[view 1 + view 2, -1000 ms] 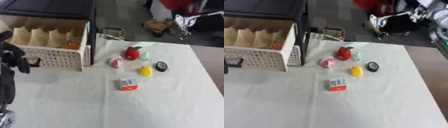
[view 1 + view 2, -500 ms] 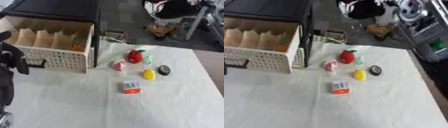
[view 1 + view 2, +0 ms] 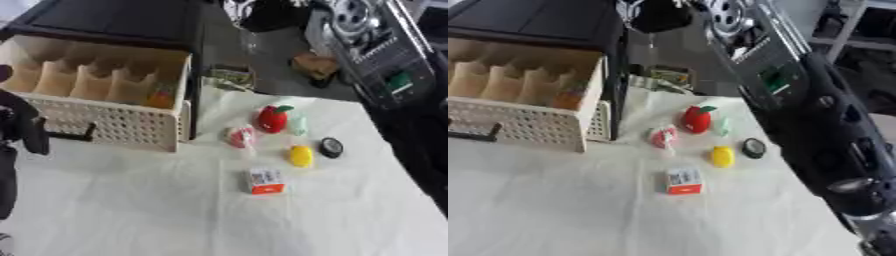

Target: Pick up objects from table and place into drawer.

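The white perforated drawer stands pulled out at the left, with card dividers and an orange thing in its right end. On the white cloth to its right lie a red apple-like toy, a pink thing, a pale green thing, a yellow thing, a black round thing and a small white-and-orange box. My left hand hangs at the left edge beside the drawer's black handle. My right arm crosses the right side, raised close to the camera. Its hand is a silver metal shape at the top.
The drawer sits in a black cabinet at the back left. Beyond the table's far edge are floor clutter and a brown thing. White cloth covers the table in front of the objects.
My right arm has swung in from the upper right and now spans the right side of both views. The objects and my left hand stay where they were; the camera has shifted a little.
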Motion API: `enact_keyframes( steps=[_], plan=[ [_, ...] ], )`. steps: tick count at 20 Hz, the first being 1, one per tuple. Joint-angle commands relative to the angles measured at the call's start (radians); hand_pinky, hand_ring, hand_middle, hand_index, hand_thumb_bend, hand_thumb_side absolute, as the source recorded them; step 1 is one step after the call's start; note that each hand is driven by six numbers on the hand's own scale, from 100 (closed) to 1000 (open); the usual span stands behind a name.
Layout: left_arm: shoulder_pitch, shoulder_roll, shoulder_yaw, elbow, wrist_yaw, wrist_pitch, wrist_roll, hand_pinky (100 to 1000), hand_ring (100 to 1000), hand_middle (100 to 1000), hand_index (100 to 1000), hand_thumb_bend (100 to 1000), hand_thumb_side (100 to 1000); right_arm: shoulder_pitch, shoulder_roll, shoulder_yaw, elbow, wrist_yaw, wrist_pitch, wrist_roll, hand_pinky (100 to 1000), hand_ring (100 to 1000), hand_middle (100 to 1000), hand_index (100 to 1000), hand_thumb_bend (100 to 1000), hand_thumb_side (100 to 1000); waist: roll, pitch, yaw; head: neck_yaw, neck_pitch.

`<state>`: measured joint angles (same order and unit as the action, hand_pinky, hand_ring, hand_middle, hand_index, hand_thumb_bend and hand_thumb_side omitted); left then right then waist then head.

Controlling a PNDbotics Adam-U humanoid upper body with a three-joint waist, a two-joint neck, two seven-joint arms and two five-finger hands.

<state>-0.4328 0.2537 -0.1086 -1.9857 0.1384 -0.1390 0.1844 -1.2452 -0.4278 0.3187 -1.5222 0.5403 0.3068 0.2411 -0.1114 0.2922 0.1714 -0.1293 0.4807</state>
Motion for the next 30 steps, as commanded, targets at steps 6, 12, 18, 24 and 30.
enact_keyframes(
  steps=[6, 12, 18, 24, 30],
  plan=[
    [-0.021, -0.007, -0.007, -0.014, 0.009, 0.007, -0.01, 226, 239, 424, 780, 100, 672, -0.049, 0.106, -0.021, 0.097, 0.107, -0.035, -0.031, 387, 357, 366, 452, 100, 129, 0.005, -0.01, 0.022, -0.023, -0.02],
    [-0.028, -0.014, -0.01, -0.014, 0.011, 0.01, -0.015, 226, 239, 424, 779, 100, 672, -0.056, 0.169, -0.025, 0.168, 0.177, -0.059, -0.052, 386, 358, 366, 452, 100, 126, 0.002, -0.003, 0.036, -0.036, -0.025],
    [-0.036, -0.02, -0.015, -0.014, 0.011, 0.015, -0.022, 226, 239, 424, 779, 100, 672, -0.08, 0.213, -0.025, 0.214, 0.241, -0.083, -0.088, 386, 361, 369, 453, 100, 129, -0.008, 0.008, 0.049, -0.045, -0.036],
    [-0.051, -0.025, -0.023, -0.014, 0.014, 0.02, -0.033, 226, 238, 423, 778, 100, 672, -0.109, 0.264, -0.026, 0.258, 0.277, -0.098, -0.121, 380, 356, 365, 450, 100, 129, -0.027, 0.022, 0.081, -0.061, -0.057],
    [-0.057, -0.031, -0.029, -0.014, 0.015, 0.028, -0.043, 226, 238, 423, 777, 100, 672, -0.12, 0.294, -0.03, 0.308, 0.318, -0.098, -0.167, 430, 396, 422, 501, 100, 212, -0.04, 0.031, 0.095, -0.068, -0.07]
  ],
)
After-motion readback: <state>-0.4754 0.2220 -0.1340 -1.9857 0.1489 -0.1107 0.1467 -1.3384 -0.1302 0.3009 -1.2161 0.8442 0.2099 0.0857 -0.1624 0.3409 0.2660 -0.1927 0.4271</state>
